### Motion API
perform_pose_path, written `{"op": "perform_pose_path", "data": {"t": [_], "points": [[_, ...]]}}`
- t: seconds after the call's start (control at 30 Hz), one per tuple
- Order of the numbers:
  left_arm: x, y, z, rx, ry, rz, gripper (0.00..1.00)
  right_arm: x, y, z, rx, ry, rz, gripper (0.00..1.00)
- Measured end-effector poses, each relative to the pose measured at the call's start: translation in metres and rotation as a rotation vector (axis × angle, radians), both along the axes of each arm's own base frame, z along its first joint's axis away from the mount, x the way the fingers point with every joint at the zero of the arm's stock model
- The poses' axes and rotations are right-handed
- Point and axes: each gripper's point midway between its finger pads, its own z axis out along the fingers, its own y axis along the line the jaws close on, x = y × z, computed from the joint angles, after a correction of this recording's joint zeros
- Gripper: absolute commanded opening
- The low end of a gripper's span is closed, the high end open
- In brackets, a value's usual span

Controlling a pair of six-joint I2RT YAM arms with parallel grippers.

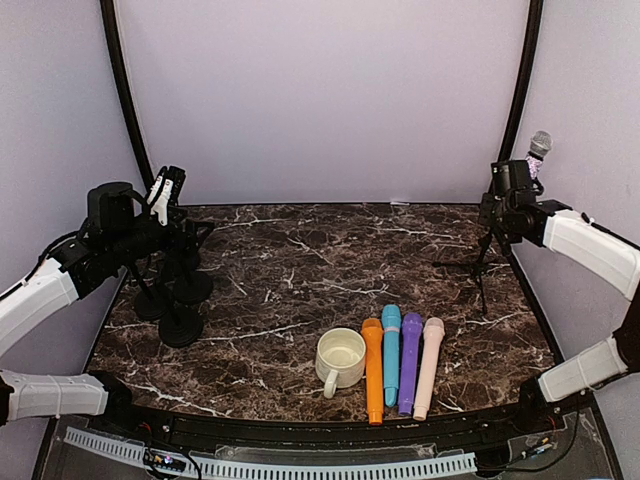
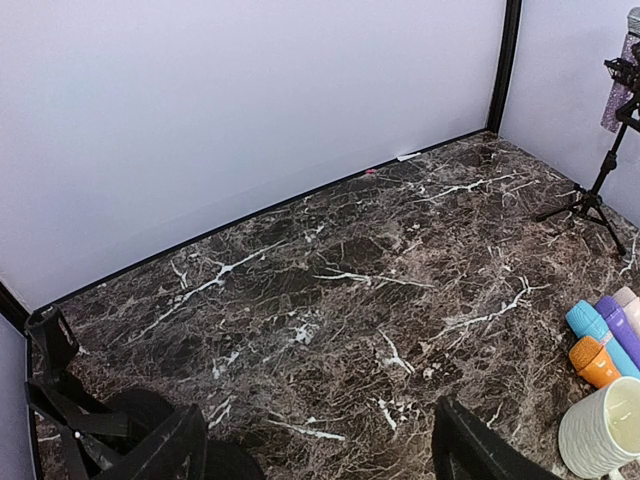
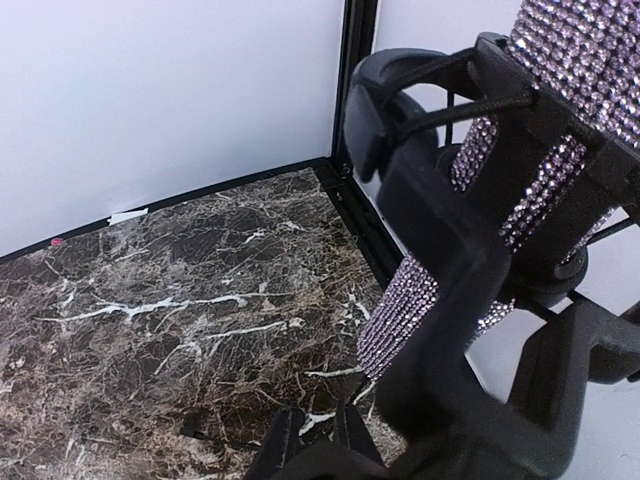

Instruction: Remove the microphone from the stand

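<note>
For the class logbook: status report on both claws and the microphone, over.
Right claw shut on the stand, microphone not yet off it. Left claw open, empty. Nothing blocking the lift.

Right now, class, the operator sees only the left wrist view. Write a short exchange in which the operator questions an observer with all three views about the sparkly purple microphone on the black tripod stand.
Operator: Has the right tool gripped the sparkly purple rhinestone microphone?
Observer: No. The right wrist view shows that tool shut on the black stand.
Operator: Which way does the microphone point? My frame cuts it off.
Observer: In the top view its grey mesh head points up, above the tool.
</note>
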Motion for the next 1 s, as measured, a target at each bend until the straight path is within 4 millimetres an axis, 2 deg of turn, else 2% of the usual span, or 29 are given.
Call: {"op": "perform_pose_path", "data": {"t": [0.1, 0.17, 0.33, 0.43, 0.57, 0.8, 1.0], "points": [[0.0, 0.0, 0.0, 0.0, 0.0, 0.0, 0.8, 0.0, 0.009, 0.006, 0.009, -0.013, 0.017, 0.0], [0.0, 0.0, 0.0, 0.0, 0.0, 0.0, 0.79, 0.001, 0.023, 0.014, 0.018, -0.03, 0.043, 0.0], [0.0, 0.0, 0.0, 0.001, 0.0, 0.001, 0.79, 0.007, 0.073, 0.043, 0.068, -0.104, 0.136, 0.0], [0.0, 0.001, 0.0, 0.002, -0.001, 0.004, 0.79, 0.012, 0.109, 0.054, 0.086, -0.135, 0.198, 0.0], [0.0, 0.001, -0.001, 0.003, 0.0, 0.005, 0.79, 0.019, 0.154, 0.052, 0.096, -0.133, 0.282, 0.0], [0.0, 0.001, -0.003, 0.009, 0.002, 0.006, 0.79, 0.024, 0.229, 0.029, 0.107, -0.079, 0.488, 0.0], [0.0, 0.001, -0.003, 0.01, 0.001, 0.004, 0.79, 0.025, 0.272, 0.028, 0.102, -0.056, 0.648, 0.0]]}}
